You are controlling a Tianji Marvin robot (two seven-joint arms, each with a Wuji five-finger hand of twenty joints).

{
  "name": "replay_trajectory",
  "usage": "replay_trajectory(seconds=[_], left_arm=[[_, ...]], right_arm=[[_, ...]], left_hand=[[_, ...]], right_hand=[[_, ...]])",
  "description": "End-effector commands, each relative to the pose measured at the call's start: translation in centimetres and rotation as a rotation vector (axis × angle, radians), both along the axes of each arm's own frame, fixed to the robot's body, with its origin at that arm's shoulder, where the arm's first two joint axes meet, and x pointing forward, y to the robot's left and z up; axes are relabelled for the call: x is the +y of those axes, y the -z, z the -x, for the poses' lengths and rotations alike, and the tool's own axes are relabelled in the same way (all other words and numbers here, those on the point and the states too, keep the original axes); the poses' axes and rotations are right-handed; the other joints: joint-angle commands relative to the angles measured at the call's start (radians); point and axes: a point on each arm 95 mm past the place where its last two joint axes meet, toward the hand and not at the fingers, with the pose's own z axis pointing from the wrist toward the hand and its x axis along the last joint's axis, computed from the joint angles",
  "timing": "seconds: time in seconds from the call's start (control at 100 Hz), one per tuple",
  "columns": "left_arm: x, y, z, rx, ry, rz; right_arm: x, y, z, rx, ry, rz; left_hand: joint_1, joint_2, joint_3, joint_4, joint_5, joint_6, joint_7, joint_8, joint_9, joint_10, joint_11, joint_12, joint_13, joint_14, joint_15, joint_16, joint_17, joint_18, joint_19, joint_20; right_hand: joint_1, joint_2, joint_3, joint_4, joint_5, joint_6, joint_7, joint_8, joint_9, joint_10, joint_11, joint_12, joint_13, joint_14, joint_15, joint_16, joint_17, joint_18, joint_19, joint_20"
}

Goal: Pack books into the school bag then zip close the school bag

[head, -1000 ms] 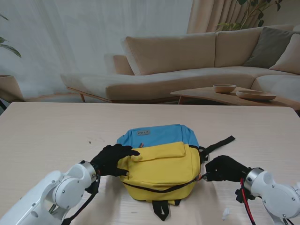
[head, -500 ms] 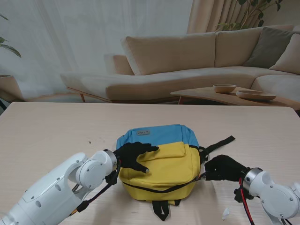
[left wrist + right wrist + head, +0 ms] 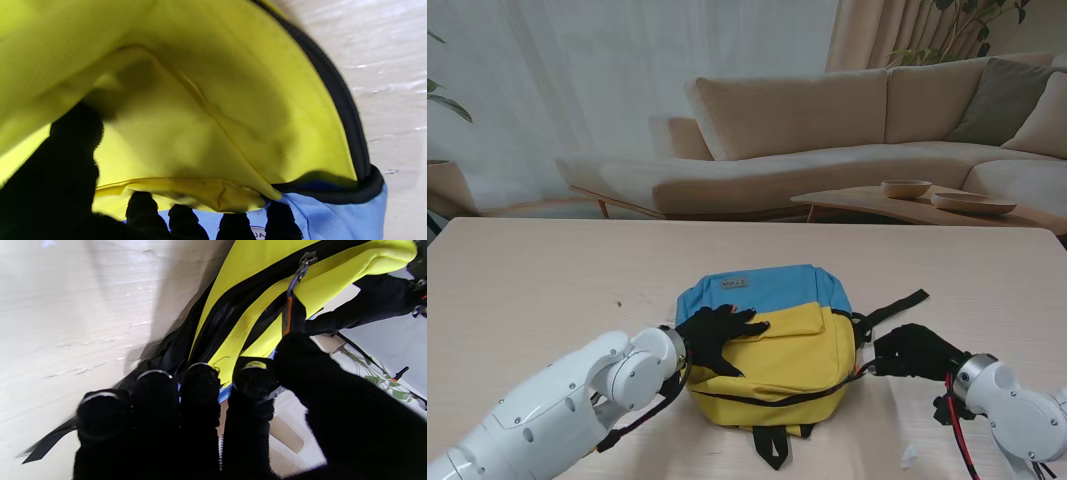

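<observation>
The bag (image 3: 767,345) lies flat at the table's (image 3: 537,290) near centre, with bare tabletop left, right and far of it. The left hand (image 3: 712,335) rests on its left side, fingers spread flat, grasping nothing. At the bag's right edge, the right hand (image 3: 914,352) pinches the zipper pull (image 3: 289,311).

Bare desk (image 3: 547,280) lies wide on both sides. The school bag (image 3: 772,345) fills the middle. A strap (image 3: 892,307) trails off its right.
</observation>
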Motion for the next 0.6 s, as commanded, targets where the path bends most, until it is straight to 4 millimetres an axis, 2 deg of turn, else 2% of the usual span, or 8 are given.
replay_trajectory(seconds=[0.0, 0.13, 0.26, 0.33, 0.42, 0.46, 0.59], left_arm=[[0.9, 3.3, 1.3, 0.090, -0.016, -0.056], [1.1, 3.6, 1.5, 0.088, -0.019, -0.061], [1.2, 3.7, 1.6, 0.089, -0.012, -0.065], [1.2, 3.7, 1.7, 0.091, -0.005, -0.064], [1.2, 3.8, 1.7, 0.094, 0.005, -0.063], [1.2, 3.7, 1.8, 0.094, 0.011, -0.064], [1.2, 3.8, 1.8, 0.096, 0.017, -0.066]], right_arm=[[-0.9, 0.1, -0.2, 0.008, 0.029, 0.014], [-1.9, -0.1, -1.4, -0.006, 0.099, 0.028], [-2.0, -0.2, -3.6, -0.023, 0.179, 0.023], [-1.6, -0.2, -4.9, -0.013, 0.210, -0.005], [-0.9, -0.3, -6.5, -0.006, 0.232, -0.047], [-0.5, -0.3, -7.1, -0.005, 0.233, -0.052], [0.6, -0.5, -8.5, 0.003, 0.227, -0.054]], left_hand=[[0.046, -0.046, 0.084, 0.021, 0.015, 0.019, 0.023, -0.003, 0.045, 0.056, 0.084, -0.005, 0.013, 0.003, 0.045, 0.011, -0.008, 0.008, 0.007, -0.012], [0.045, -0.041, 0.090, 0.023, 0.016, 0.019, 0.024, -0.003, 0.046, 0.057, 0.086, 0.000, 0.013, 0.002, 0.045, 0.015, -0.009, 0.009, 0.009, -0.009], [0.046, -0.040, 0.092, 0.024, 0.016, 0.020, 0.024, -0.002, 0.046, 0.057, 0.087, 0.003, 0.013, 0.001, 0.044, 0.016, -0.010, 0.008, 0.009, -0.008], [0.044, -0.039, 0.092, 0.025, 0.016, 0.019, 0.025, -0.001, 0.047, 0.057, 0.087, 0.005, 0.013, 0.001, 0.044, 0.017, -0.010, 0.007, 0.009, -0.007], [0.046, -0.036, 0.095, 0.026, 0.017, 0.021, 0.027, 0.000, 0.048, 0.058, 0.090, 0.010, 0.014, 0.002, 0.044, 0.017, -0.010, 0.007, 0.007, -0.009], [0.043, -0.034, 0.094, 0.026, 0.016, 0.021, 0.028, 0.001, 0.047, 0.058, 0.090, 0.012, 0.013, 0.001, 0.043, 0.017, -0.010, 0.006, 0.007, -0.009], [0.045, -0.032, 0.095, 0.027, 0.016, 0.022, 0.028, 0.002, 0.047, 0.059, 0.090, 0.017, 0.013, 0.001, 0.043, 0.017, -0.010, 0.007, 0.004, -0.012]], right_hand=[[-0.046, -0.001, -0.001, 0.017, 0.050, 0.013, 0.039, 0.018, 0.003, -0.029, 0.025, 0.012, 0.023, 0.010, 0.035, 0.007, 0.019, -0.004, 0.083, -0.010], [-0.045, 0.000, 0.000, 0.017, 0.050, 0.013, 0.039, 0.017, 0.002, -0.027, 0.025, 0.012, 0.023, 0.010, 0.035, 0.007, 0.019, -0.004, 0.083, -0.010], [-0.050, 0.007, 0.004, 0.023, 0.052, 0.020, 0.050, 0.024, 0.004, -0.029, 0.034, 0.016, 0.025, 0.007, 0.042, 0.009, 0.022, -0.003, 0.085, -0.009], [-0.061, 0.029, -0.011, 0.041, 0.079, 0.025, 0.119, 0.077, 0.031, -0.048, 0.088, 0.050, 0.047, -0.004, 0.083, 0.018, 0.045, 0.006, 0.099, -0.010], [-0.071, 0.022, -0.031, 0.043, 0.188, 0.020, 0.253, 0.132, 0.143, -0.050, 0.184, 0.123, 0.122, -0.010, 0.176, 0.041, 0.120, 0.039, 0.145, -0.015], [-0.072, 0.012, -0.034, 0.042, 0.215, 0.021, 0.283, 0.144, 0.183, -0.042, 0.193, 0.170, 0.150, -0.012, 0.200, 0.052, 0.147, 0.054, 0.164, -0.029], [-0.080, -0.007, -0.032, 0.046, 0.226, 0.015, 0.360, 0.159, 0.272, -0.035, 0.217, 0.203, 0.243, -0.039, 0.262, 0.071, 0.248, 0.042, 0.236, -0.025]])
